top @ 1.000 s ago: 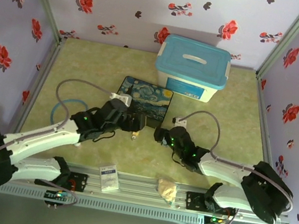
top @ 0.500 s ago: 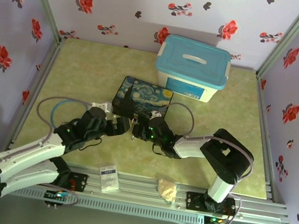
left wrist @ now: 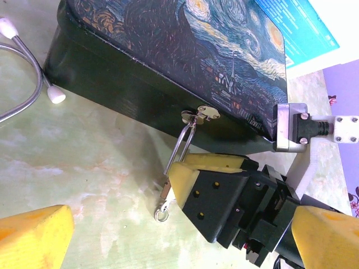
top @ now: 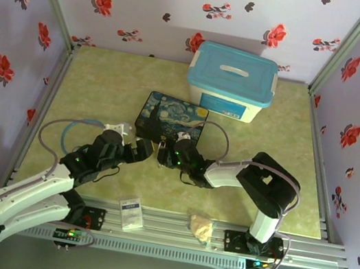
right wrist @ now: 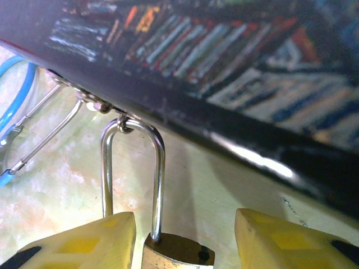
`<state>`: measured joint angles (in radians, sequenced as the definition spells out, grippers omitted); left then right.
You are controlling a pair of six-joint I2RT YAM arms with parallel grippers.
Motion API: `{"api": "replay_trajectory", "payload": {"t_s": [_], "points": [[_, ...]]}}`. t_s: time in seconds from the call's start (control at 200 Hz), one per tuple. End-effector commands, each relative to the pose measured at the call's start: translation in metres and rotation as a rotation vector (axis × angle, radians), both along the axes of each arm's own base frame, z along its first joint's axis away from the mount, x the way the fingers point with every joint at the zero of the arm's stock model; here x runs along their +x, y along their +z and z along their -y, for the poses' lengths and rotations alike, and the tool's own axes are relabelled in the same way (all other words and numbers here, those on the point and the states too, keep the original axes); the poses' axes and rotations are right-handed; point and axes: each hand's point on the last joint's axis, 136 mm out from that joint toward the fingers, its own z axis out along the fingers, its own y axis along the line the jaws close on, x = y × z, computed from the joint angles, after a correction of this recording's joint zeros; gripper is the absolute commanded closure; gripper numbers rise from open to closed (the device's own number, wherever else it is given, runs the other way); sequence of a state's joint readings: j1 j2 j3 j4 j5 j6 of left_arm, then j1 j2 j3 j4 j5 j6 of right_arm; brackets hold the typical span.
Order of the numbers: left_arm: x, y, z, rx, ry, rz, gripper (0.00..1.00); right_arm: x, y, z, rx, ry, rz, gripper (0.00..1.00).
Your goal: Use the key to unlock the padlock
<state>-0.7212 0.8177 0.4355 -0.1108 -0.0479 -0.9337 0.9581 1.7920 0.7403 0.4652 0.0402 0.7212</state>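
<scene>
The padlock (right wrist: pixel 176 252) is hanging off the front of the Starry Night box (left wrist: pixel 168 45). Its silver shackle (right wrist: pixel 159 168) is looped through the little hasp (left wrist: pixel 201 114) on the box's near edge, and the brass body sits low by the table (top: pixel 106 80). The right gripper (right wrist: pixel 185 231) has come in from the right and straddles the lock body. Its jaws are released: one yellow finger sits right up against the shackle side, and the other has a clear gap to the brass, so nothing is pinched. The left gripper (top: pixel 146 151) sits just on the other side, pointing at the lock, with its jaws spread wide and nothing between them. From its wrist camera, a small silver clasp with a ring (left wrist: pixel 162 208) dangles by the right gripper's fingertip and reaches the table. It's too small to tell whether that's the key. The stethoscope (left wrist: pixel 33 73) curls on the table left of the box, with its white tips near the box's corner. A blue-lidded bin (top: pixel 231 81) stands just behind the box. A white packet (top: pixel 130 213) and a crumpled tan thing (top: pixel 202 227) lie on the rail near the arm bases.
</scene>
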Motion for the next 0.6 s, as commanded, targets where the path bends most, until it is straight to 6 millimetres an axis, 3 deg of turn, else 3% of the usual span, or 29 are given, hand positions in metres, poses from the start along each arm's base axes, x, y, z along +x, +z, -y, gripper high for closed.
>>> {"api": "replay_trajectory", "payload": {"t_s": [0.0, 0.375, 0.595], "points": [[0.000, -0.001, -0.003, -0.007, 0.011, 0.005, 0.00, -0.010, -0.024, 0.013, -0.128, 0.005, -0.035, 0.52], [0.003, -0.003, -0.002, -0.013, 0.017, 0.006, 0.00, -0.022, -0.040, 0.014, -0.187, 0.025, -0.064, 0.51], [0.005, -0.004, -0.001, -0.007, 0.018, 0.001, 0.00, -0.024, -0.042, 0.011, -0.150, 0.017, -0.076, 0.58]]}}
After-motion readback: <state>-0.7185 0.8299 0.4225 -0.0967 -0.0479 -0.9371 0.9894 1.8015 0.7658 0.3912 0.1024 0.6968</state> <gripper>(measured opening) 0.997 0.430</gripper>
